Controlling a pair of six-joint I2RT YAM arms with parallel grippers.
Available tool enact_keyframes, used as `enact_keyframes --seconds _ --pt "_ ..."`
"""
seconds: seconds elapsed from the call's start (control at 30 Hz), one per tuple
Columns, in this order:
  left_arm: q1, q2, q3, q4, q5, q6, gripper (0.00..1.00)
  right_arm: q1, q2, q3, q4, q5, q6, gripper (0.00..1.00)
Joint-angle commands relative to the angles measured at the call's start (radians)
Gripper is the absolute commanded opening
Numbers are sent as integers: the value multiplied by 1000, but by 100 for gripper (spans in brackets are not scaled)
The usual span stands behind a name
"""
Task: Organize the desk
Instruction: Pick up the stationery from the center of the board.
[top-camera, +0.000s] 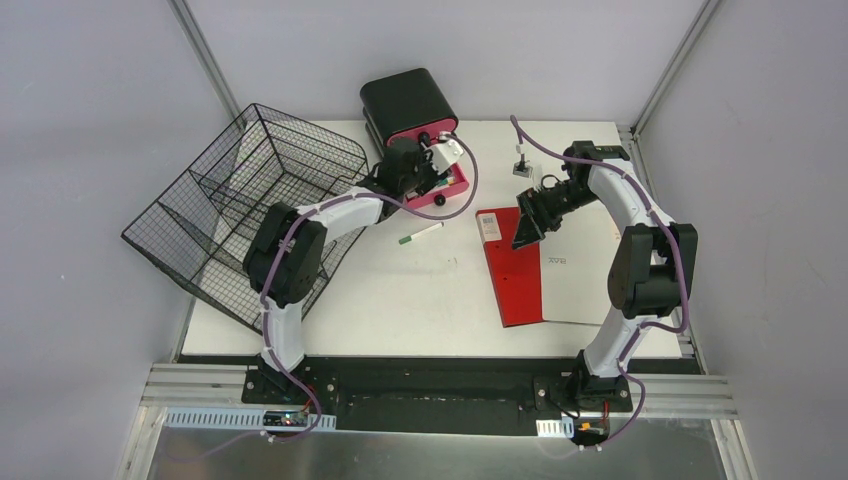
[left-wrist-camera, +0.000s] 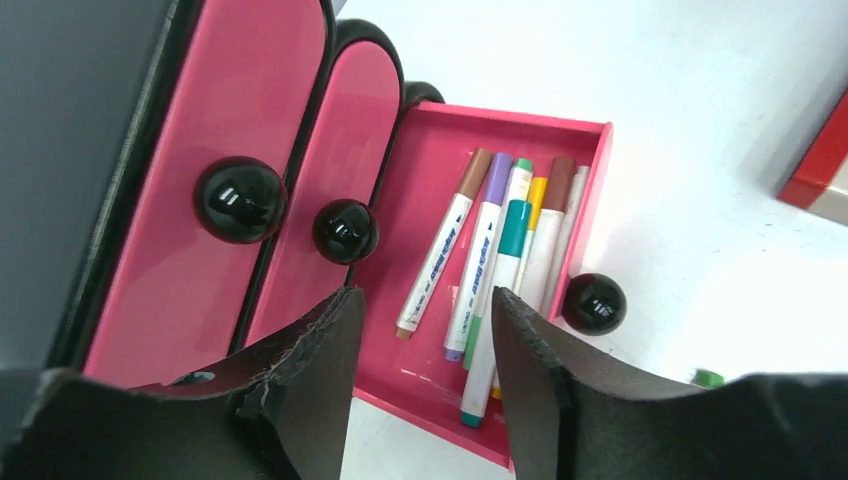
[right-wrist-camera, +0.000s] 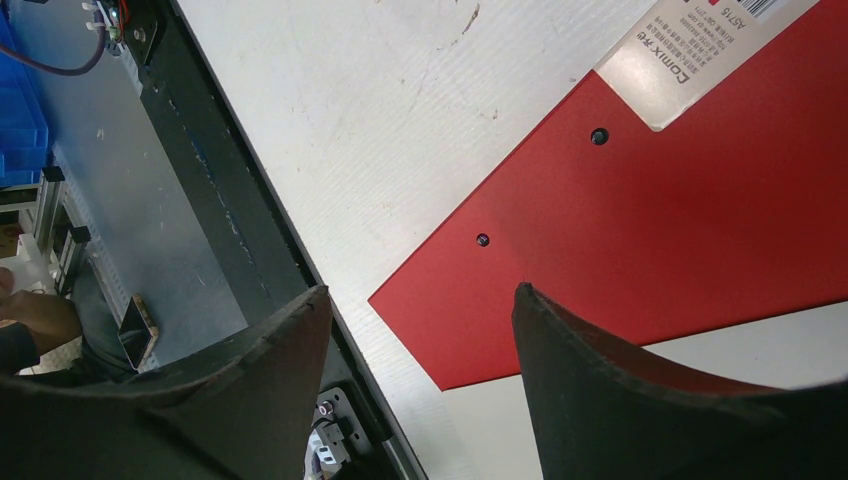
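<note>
Partway, markers (left-wrist-camera: 480, 260) fill the far drawer (left-wrist-camera: 592, 165) under the left gripper (left-wrist-camera: 425, 305), spread and empty; the notebook (top-camera: 515, 275), below the spread right gripper (right-wrist-camera: 420, 300), and a pen lie unsorted on the desk (top-camera: 430, 290) stretching beneath both.

Left arm (top-camera: 300, 225): your white links w/ black joints.
Right arm (top-camera: 628, 205): same, white + black.
Cables (top-camera: 474, 178): purple, run along both arms.
Fingers (left-wrist-camera: 310, 400): matte black, rough edges.
</note>
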Motion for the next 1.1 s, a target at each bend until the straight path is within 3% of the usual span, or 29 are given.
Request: enact_keyframes --seconds 0.0,0.1,0.23,0.37,0.67,1.07 --pt "5 -95 -21 -29 126 -93 47 4 -13 39 -6 -30 -31 70" --pt "6 -110 1 -153 247 -106 45 4 -16 39 -6 -28 -31 69" --pt "7 -81 118 -465 367 -150 49 4 -14 39 -10 -30 -33 70" --pt "8 -18 232 -672 383 -201 51 4 -14 40 -11 -33 -33 70" --pt "5 113 355 -820 333 -170 52 6 -9 40 -11 -32 -32 70" --pt "-39 202 388 -886 244 -133 48 5 -11 40 -10 -28 -33 70"
